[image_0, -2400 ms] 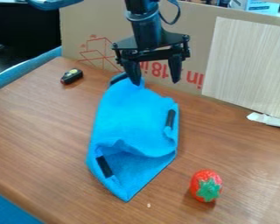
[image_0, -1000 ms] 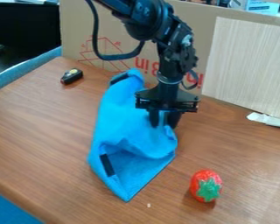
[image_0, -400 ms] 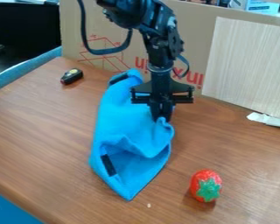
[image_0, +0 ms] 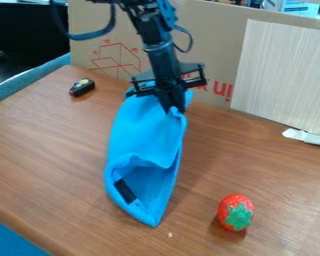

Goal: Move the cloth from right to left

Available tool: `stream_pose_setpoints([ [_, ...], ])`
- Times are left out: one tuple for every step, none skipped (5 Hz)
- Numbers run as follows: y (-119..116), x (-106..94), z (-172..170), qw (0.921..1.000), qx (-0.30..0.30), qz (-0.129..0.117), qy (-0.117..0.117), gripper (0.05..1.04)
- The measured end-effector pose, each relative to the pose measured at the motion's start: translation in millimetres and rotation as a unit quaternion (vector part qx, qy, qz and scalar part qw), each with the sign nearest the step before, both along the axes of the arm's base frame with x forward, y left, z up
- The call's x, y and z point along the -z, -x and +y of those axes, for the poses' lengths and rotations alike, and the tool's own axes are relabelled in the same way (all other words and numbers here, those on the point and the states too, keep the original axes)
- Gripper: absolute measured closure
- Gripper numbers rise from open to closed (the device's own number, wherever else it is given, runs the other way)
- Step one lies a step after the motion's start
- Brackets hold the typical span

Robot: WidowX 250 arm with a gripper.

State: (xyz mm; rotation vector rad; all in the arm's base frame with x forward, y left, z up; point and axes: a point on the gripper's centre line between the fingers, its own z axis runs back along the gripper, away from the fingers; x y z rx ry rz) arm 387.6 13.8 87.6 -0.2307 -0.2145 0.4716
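fingers on the black gripper (image_0: 175,110) are pinched together on the upper right edge of the blue cloth (image_0: 144,135), so that's gripped. using the toy strawberry (image_0: 235,212) as my landmark, from the camera side: the cloth is on the table (image_0: 49,145), left of the strawberry and farther back, not touching it, with a fold gaping at its near end. wood shows between the two, and a wider stretch runs from the cloth's left side to the table's left edge, way left of the strawberry. small black thing (image_0: 82,87) sits out that way, far back-left. tabletop's brown woodgrain. straight behind the strawberry there's cardboard (image_0: 213,42) standing up, with a pale panel (image_0: 283,75) back and to the right.
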Motion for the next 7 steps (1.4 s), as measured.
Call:
stream_pose_setpoints([
  [9, -10.3, 15, 0.9989, 0.006, 0.004, 0.045, 0.973],
  [19, -14.1, 39, 0.9981, -0.015, 0.014, 0.058, 0.973],
  [27, -12.0, 58, 0.9979, -0.034, 0.031, 0.047, 0.973],
  [31, -4.9, 74, 0.9974, -0.059, 0.042, -0.003, 0.973],
  [38, 1.3, 89, 0.9939, -0.080, 0.059, -0.048, 0.973],
  [47, 10.3, 106, 0.9884, -0.095, 0.074, -0.093, 0.973],
  [55, 11.7, 128, 0.9846, -0.108, 0.081, -0.111, 0.973],
])
